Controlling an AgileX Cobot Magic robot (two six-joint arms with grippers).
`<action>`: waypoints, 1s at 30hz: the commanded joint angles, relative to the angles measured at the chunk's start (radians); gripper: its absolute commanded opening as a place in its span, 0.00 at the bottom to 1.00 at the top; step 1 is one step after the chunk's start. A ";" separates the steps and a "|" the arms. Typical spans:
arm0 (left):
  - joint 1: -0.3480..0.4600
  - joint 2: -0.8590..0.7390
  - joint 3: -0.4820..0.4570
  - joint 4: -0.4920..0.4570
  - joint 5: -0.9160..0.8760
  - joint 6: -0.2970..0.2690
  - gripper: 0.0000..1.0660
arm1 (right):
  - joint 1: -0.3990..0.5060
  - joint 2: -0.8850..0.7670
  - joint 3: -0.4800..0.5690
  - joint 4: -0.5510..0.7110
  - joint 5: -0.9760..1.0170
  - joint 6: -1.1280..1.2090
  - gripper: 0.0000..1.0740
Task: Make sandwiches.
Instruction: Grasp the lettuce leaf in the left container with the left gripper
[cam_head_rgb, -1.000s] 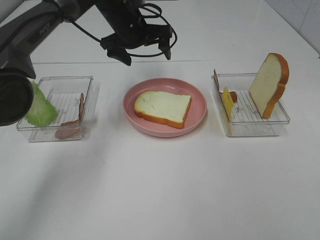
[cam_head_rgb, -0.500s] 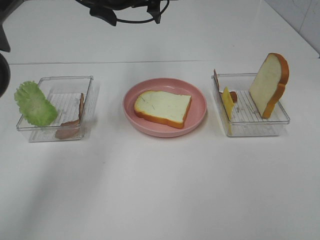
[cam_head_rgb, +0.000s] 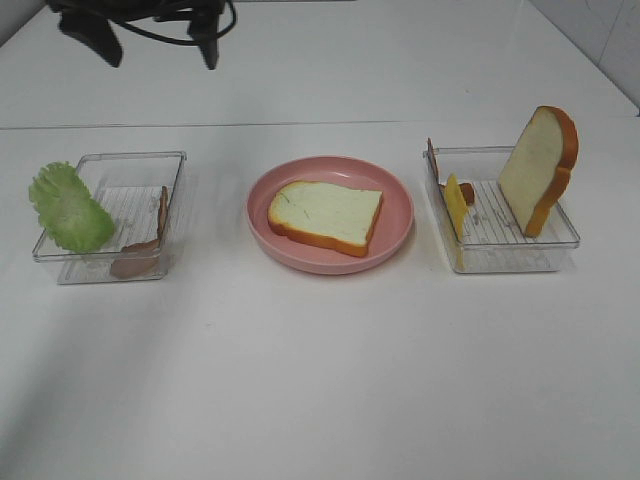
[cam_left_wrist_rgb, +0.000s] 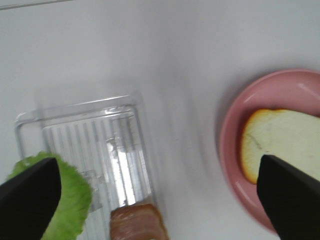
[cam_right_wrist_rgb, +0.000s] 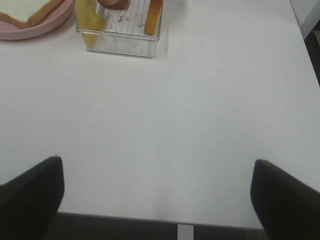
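The left gripper (cam_head_rgb: 155, 48) is held high at the top edge of the high view, left of centre, jaws spread wide, nothing gripped. The right gripper (cam_right_wrist_rgb: 159, 197) is seen only from its wrist, jaws likewise parted, empty.

Table (cam_head_rgb: 320, 380): plate (cam_head_rgb: 400, 205), left tray (cam_head_rgb: 128, 196), right tray (cam_head_rgb: 505, 258)

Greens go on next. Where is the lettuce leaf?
In the exterior high view the lettuce leaf lies far left, draped over a wall of the left clear tray, opposite the bacon strips.
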 joint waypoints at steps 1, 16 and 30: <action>0.037 -0.037 0.056 0.003 0.102 0.021 0.95 | -0.005 -0.005 0.002 0.000 -0.005 -0.006 0.92; 0.210 -0.053 0.300 -0.018 0.098 0.085 0.95 | -0.005 -0.005 0.002 0.000 -0.005 -0.006 0.92; 0.281 -0.040 0.359 -0.059 -0.014 0.085 0.95 | -0.005 -0.005 0.002 0.000 -0.005 -0.006 0.92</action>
